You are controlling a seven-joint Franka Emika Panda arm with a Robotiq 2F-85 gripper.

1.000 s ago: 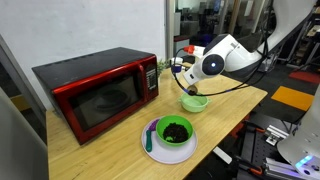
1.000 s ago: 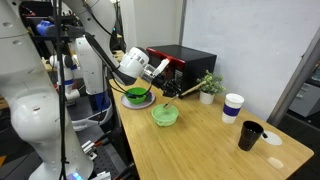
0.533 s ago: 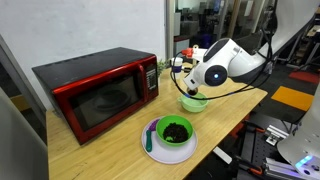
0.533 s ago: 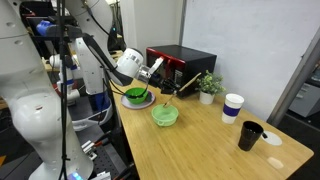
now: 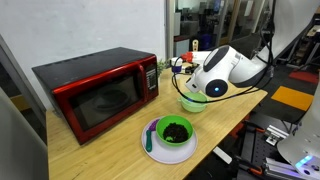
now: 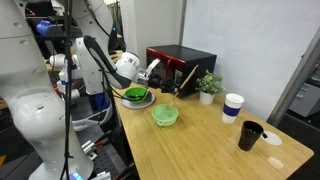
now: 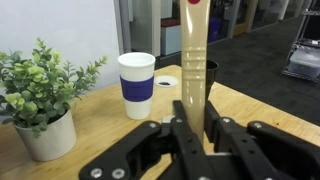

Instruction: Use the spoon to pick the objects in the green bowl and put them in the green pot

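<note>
The slim pale wooden spoon (image 7: 196, 60) stands nearly upright in the wrist view. We see its long flat handle rising from between the fingers of the black Robotiq gripper (image 7: 198, 125) to the top edge, where a touch of red shows. The jaws are drawn narrow and clamp the handle from both sides, with a dark finger (image 7: 180, 124) pressed against it. We can make out the spoon's lower end below the gripper in one exterior view. In an exterior view the arm's white rounded wrist (image 5: 215, 72) hangs just above the small, shallow, lime-green round bowl (image 5: 190, 103) and covers part of its rim. We cannot tell what lies in the bowl from here. In another exterior view the same bowl (image 6: 165, 116) sits on the light wooden table (image 6: 200, 150) with the gripper just above its far side, and its contents are too small for us to read. The darker green round pot (image 5: 174, 131) stands near the bowl, toward the table's front edge, with a dark heap inside it. It rests on a white round dish (image 5: 172, 153), and a dark green utensil (image 5: 149, 138) lies along the dish's side. Behind them stands a red microwave with a dark door (image 5: 95, 90). In the wrist view we also see a leafy green plant in a white pot (image 7: 40, 110), a white paper cup with a blue band (image 7: 137, 85) and a black cup (image 7: 211, 78) partly hidden behind the spoon handle.
</note>
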